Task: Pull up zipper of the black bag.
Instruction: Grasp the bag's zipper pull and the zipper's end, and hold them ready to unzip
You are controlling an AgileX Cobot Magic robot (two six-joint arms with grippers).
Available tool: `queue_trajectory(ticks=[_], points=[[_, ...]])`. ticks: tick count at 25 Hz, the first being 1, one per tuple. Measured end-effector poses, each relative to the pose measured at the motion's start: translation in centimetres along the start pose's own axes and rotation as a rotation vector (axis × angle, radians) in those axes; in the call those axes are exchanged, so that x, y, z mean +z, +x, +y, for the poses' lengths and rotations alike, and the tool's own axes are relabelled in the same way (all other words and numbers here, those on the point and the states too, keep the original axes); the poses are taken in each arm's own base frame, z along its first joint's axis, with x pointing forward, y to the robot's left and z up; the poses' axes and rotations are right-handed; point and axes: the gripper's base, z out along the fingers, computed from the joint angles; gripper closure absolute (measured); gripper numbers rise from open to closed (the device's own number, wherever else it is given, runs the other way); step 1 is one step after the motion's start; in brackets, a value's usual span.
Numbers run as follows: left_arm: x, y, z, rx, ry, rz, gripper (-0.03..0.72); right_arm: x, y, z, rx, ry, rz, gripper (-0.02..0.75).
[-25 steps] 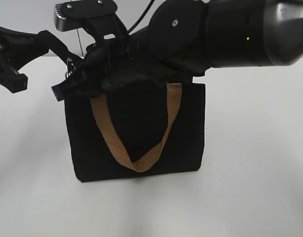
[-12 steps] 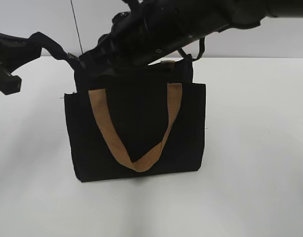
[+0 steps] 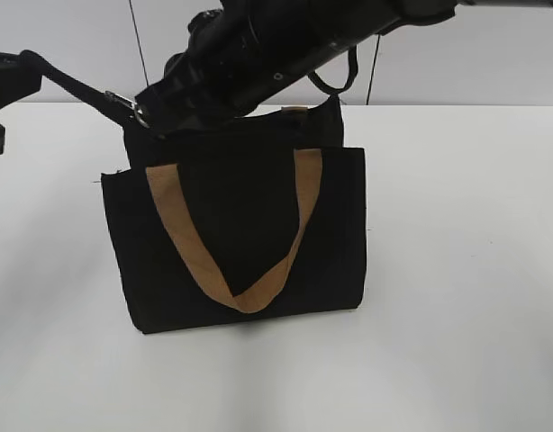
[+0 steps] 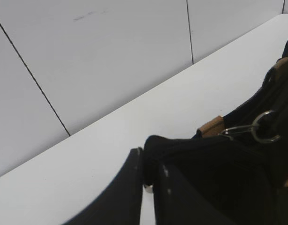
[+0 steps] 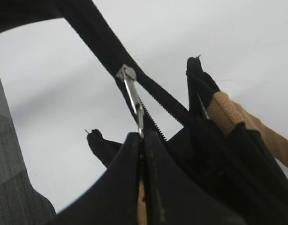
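Note:
A black bag (image 3: 240, 243) with a tan handle (image 3: 245, 297) stands upright on the white table. My left gripper (image 4: 151, 161) is shut on the black end tab of the bag's zipper tape (image 3: 74, 87) and holds it stretched out to the upper left. My right gripper (image 5: 143, 136) reaches across the bag's top and is shut on the silver zipper pull (image 5: 133, 101). The slider (image 3: 132, 110) sits near the bag's left end. The bag also shows in the left wrist view (image 4: 238, 164).
The white table (image 3: 457, 270) runs under and around the bag. A pale panelled wall (image 4: 87, 56) stands behind the table. A black cable loop (image 3: 335, 76) hangs from my right arm.
The right gripper has drawn the slider slightly right along the tape. The left gripper has risen and moved left, stretching the tape tighter. The bag has shifted slightly left.

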Motion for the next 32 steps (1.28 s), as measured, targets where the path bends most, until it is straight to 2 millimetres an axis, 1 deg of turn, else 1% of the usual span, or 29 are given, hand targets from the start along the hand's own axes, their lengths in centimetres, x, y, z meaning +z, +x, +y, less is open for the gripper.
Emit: queue_trajectory(ticks=[3,10,14,17,20,23,25,29,30,31,32], points=[[0.0,0.1,0.0,-0.006,-0.004,0.006,0.667,-0.4,0.4,-0.8,-0.013,0.011,0.050,0.752],[0.0,0.1,-0.1,-0.004,0.003,0.005,0.667,-2.0,2.0,-4.1,0.006,0.051,0.188,0.752],[0.1,0.3,0.0,-0.008,0.000,0.014,0.667,-3.9,2.9,-6.0,0.011,0.076,0.273,0.752],[0.6,0.7,0.1,-0.017,0.000,0.037,0.667,-5.8,3.1,-7.1,0.016,0.112,0.295,0.752],[1.0,1.1,0.1,-0.024,0.007,0.055,0.667,-7.6,3.2,-7.8,0.019,0.148,0.322,0.752],[1.3,1.4,0.1,-0.030,0.011,0.069,0.667,-8.6,4.0,-8.6,0.034,0.154,0.384,0.752],[1.5,1.6,0.2,-0.033,0.012,0.078,0.667,-9.0,4.4,-9.0,0.043,0.155,0.413,0.752],[1.9,2.0,0.2,-0.049,0.016,0.099,0.666,-9.2,4.4,-9.2,0.053,0.163,0.414,0.752],[2.1,2.2,0.3,-0.062,0.012,0.109,0.656,-9.3,4.4,-9.1,0.061,0.165,0.413,0.745],[2.3,2.5,0.4,-0.084,0.005,0.127,0.617,-9.3,4.4,-9.1,0.067,0.167,0.412,0.726],[2.4,2.8,0.5,-0.109,-0.009,0.144,0.562,-9.4,4.4,-9.1,0.067,0.173,0.414,0.687]])
